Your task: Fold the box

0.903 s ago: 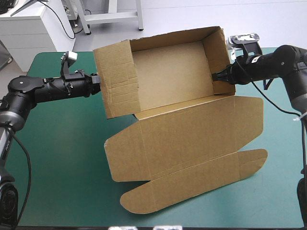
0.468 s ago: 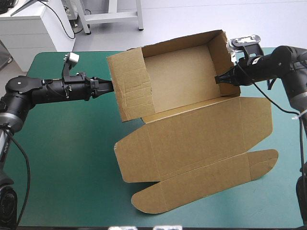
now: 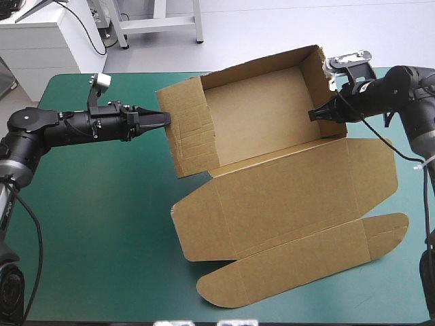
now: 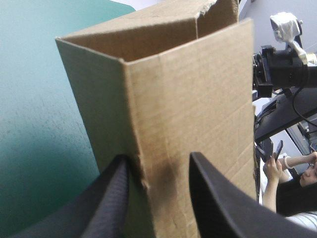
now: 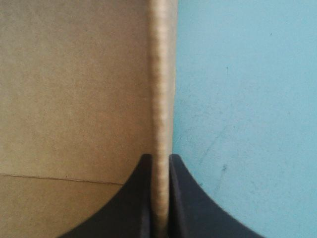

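Box (image 3: 262, 115): it was held up above the far right part of the table (image 3: 95, 224), with the tray walls raised. The lid (image 3: 285, 197) lay flat toward the near edge, its rounded flap (image 3: 299, 268) nearest.
Left gripper (image 3: 162, 120): its fingers (image 4: 106, 203) stood wide apart at the left wall (image 3: 187, 129), with a folded corner of board between them. We saw no clamp on it.
Right gripper (image 3: 317, 113): its fingers (image 5: 133, 198) were narrow, all but closed, pinching the rim of the right wall (image 3: 319, 81).
Step, as we judged it: the tray was held by its right wall while the left side waited to be gripped or pressed in.
Risk one: the only firm hold was one thin pinch. If the left gripper pushed hard, we thought the board might slip from the right fingers, or the whole box might drop onto the table.
Risk two: the left wall's panel was folded inward over the tray and looked untucked. A push off the crease might buckle the board instead of folding it.
Risk three: the flat lid could drag or catch on the table if the tray were swung.
High view only: it showed the whole layout, with the lid, the flap and both arms at opposite walls.
Left wrist view only: it showed the gap between the left fingers and the scuffed corner inside it.
Right wrist view only: it showed the board edge caught between the fingers, with teal-green table beside it. The rest of the box was out of sight there.
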Controlling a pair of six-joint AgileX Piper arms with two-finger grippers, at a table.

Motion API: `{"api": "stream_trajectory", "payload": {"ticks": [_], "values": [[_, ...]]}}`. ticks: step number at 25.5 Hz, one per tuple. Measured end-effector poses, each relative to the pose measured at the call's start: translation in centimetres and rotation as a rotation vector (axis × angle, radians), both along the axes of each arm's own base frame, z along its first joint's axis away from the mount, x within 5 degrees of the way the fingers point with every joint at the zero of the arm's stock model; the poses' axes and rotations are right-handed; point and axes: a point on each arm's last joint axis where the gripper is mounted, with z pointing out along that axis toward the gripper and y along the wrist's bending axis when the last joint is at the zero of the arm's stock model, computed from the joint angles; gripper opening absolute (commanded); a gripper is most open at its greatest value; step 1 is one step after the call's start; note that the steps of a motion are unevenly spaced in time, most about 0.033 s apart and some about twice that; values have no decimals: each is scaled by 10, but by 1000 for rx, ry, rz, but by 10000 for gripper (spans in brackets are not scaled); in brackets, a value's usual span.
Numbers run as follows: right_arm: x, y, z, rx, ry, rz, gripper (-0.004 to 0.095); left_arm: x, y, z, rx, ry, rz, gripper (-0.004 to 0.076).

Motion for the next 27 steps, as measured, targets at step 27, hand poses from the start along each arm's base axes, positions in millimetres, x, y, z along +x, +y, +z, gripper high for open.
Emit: {"api": "stream_trajectory", "payload": {"ticks": [27], "values": [[-1, 31, 20, -52, -114, -35, -7, -43, -60, 39, 173, -118, 258, 372]]}}
